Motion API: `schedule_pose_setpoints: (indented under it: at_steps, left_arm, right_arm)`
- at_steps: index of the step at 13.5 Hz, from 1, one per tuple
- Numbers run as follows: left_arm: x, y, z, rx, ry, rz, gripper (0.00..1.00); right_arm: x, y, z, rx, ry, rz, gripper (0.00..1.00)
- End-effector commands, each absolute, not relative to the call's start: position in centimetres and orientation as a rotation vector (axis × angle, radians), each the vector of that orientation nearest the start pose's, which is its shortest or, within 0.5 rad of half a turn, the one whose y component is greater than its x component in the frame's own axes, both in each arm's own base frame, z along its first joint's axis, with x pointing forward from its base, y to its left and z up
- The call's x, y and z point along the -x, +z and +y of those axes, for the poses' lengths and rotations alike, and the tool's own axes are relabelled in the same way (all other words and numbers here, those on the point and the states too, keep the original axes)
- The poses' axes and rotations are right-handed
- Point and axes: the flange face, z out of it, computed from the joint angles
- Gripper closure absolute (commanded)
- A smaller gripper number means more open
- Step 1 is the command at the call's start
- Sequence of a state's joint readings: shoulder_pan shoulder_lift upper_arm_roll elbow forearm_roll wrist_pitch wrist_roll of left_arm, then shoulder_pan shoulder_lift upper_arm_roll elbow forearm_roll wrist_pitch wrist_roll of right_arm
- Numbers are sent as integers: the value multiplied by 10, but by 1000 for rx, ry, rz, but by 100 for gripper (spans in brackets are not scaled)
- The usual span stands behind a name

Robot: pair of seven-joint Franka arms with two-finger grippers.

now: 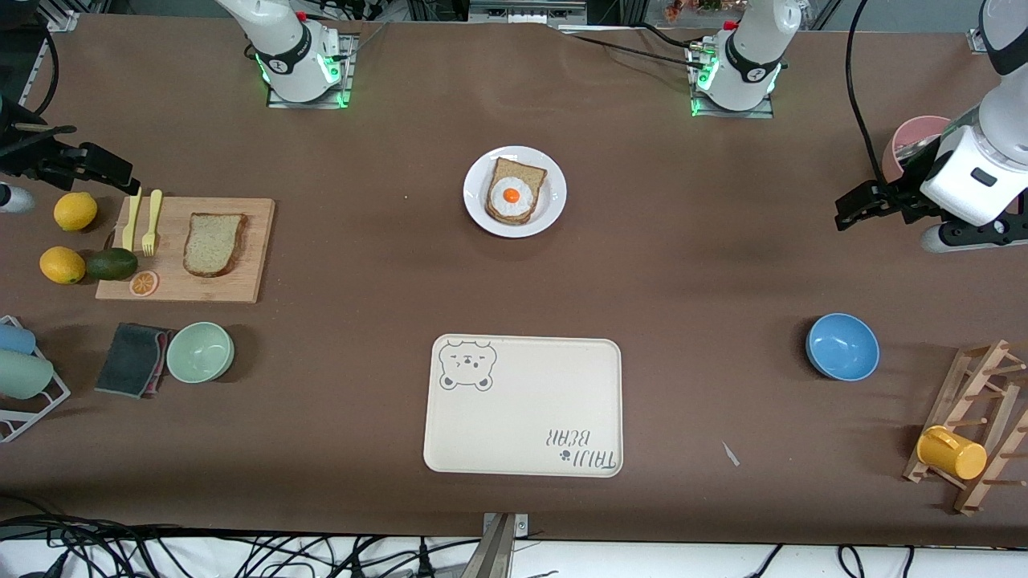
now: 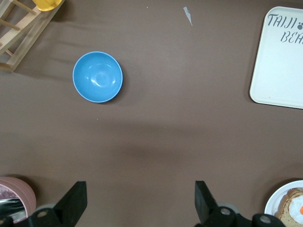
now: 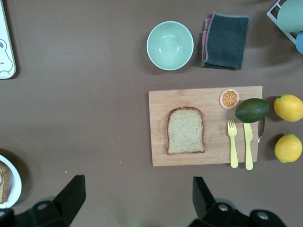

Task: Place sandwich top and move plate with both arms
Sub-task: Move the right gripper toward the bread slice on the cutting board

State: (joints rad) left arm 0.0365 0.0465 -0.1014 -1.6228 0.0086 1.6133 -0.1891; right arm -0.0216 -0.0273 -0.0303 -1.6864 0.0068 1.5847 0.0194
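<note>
The sandwich top (image 1: 214,243), a tan bread slice with dark crust, lies flat on a wooden cutting board (image 1: 249,277) toward the right arm's end of the table; it also shows in the right wrist view (image 3: 185,130). The white plate (image 1: 554,210) stands mid-table near the arm bases and holds a bread slice with a fried egg on it. Its rim shows in both wrist views (image 2: 277,201) (image 3: 18,182). My right gripper (image 1: 120,177) is open and empty, up in the air beside the board. My left gripper (image 1: 847,213) is open and empty, up over bare table at the left arm's end.
On the board lie a yellow fork (image 1: 150,223), a yellow knife and an orange slice; two lemons (image 1: 75,211) sit beside it and an avocado on its edge. A green bowl (image 1: 200,352), a dark cloth, the cream bear tray (image 1: 526,405), a blue bowl (image 1: 842,346), a wooden rack with a yellow cup (image 1: 952,452) and a pink cup stand around.
</note>
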Motion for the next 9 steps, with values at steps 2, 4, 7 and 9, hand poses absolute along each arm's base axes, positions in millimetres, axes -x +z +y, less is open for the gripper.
schedule_pose_setpoints:
  at_steps: [2,4,7,9]
  left_arm:
    - [-571,584,-37,3103,72,-198,0]
    - [-571,584,-37,3103,72,-198,0]
    - [-571,584,-37,3103,70,-198,0]
    - [-571,584,-37,3103,75,-200,0]
  right_arm:
    - [-544,591,-28,3117,107,90,0]
    - [-544,591,-27,3116,109,102,0]
    - [-547,587,-22,3126,120,92,0]
    - [-548,587,-23,3126,110,94,0]
